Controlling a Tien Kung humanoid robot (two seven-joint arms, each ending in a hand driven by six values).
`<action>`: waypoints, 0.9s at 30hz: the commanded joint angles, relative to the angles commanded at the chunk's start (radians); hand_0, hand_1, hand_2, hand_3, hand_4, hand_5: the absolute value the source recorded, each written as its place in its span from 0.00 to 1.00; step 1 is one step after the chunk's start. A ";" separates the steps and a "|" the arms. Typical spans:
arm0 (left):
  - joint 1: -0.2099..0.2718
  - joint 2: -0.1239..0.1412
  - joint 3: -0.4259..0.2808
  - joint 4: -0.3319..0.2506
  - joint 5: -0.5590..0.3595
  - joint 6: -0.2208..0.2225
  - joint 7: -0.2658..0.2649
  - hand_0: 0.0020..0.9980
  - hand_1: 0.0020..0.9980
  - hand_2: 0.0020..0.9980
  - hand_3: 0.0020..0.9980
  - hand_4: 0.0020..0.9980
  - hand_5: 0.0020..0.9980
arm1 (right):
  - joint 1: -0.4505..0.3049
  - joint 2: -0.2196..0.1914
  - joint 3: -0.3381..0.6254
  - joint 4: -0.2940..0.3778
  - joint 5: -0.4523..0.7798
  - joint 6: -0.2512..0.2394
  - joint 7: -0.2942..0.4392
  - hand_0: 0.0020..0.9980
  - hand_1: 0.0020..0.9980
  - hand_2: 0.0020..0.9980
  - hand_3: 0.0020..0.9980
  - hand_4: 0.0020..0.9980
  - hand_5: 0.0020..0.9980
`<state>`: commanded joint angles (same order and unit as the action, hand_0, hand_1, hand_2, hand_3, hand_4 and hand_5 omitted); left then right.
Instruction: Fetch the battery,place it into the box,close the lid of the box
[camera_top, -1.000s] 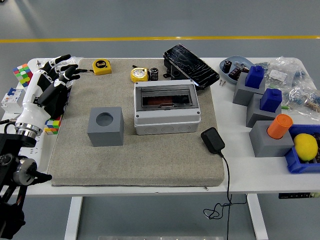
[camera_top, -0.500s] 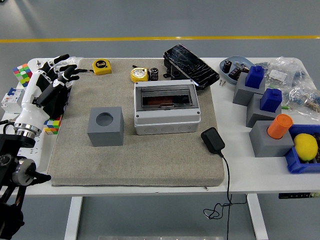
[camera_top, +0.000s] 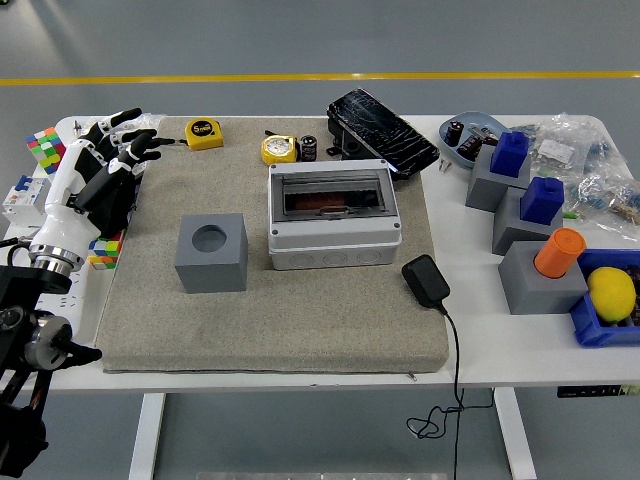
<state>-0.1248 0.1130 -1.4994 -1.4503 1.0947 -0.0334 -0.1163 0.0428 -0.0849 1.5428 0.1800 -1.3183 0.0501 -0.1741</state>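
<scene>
A small black cylindrical battery (camera_top: 308, 148) stands at the mat's far edge, beside a round yellow tape measure (camera_top: 279, 149). The grey box (camera_top: 333, 238) sits mid-mat; its tinted lid (camera_top: 331, 194) lies flat on top, with something reddish showing through it. My left hand (camera_top: 122, 142) hovers over the mat's far left corner with fingers spread and nothing in them. It is well to the left of the battery and the box. No right arm shows in the head view.
A grey cube with a round hole (camera_top: 211, 252) sits left of the box. A black charger (camera_top: 426, 280) with its cable lies to the right. A black cracked device (camera_top: 381, 131), a yellow tape measure (camera_top: 204, 132), a dish of batteries (camera_top: 465, 135) and grey blocks (camera_top: 540, 270) stand around.
My left hand wavered slightly at the far left corner and stays open. Nothing else has moved.
</scene>
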 joint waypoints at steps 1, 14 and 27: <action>0.000 0.001 0.001 0.001 0.000 0.000 0.000 0.58 0.63 0.62 0.73 1.00 0.40 | -0.001 0.000 0.002 0.000 -0.002 0.000 -0.001 0.74 0.71 0.71 0.70 1.00 0.55; -0.011 0.010 0.017 0.003 0.001 -0.001 0.001 0.58 0.63 0.62 0.73 1.00 0.40 | 0.008 -0.004 -0.005 0.000 0.008 -0.003 0.003 0.74 0.71 0.71 0.70 1.00 0.55; -0.010 0.014 0.021 0.005 0.002 -0.003 0.003 0.58 0.63 0.62 0.73 1.00 0.40 | 0.006 -0.005 -0.002 0.000 0.007 -0.003 0.003 0.74 0.71 0.71 0.70 1.00 0.55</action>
<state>-0.1351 0.1269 -1.4781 -1.4455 1.0963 -0.0367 -0.1134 0.0484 -0.0903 1.5408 0.1800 -1.3116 0.0469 -0.1709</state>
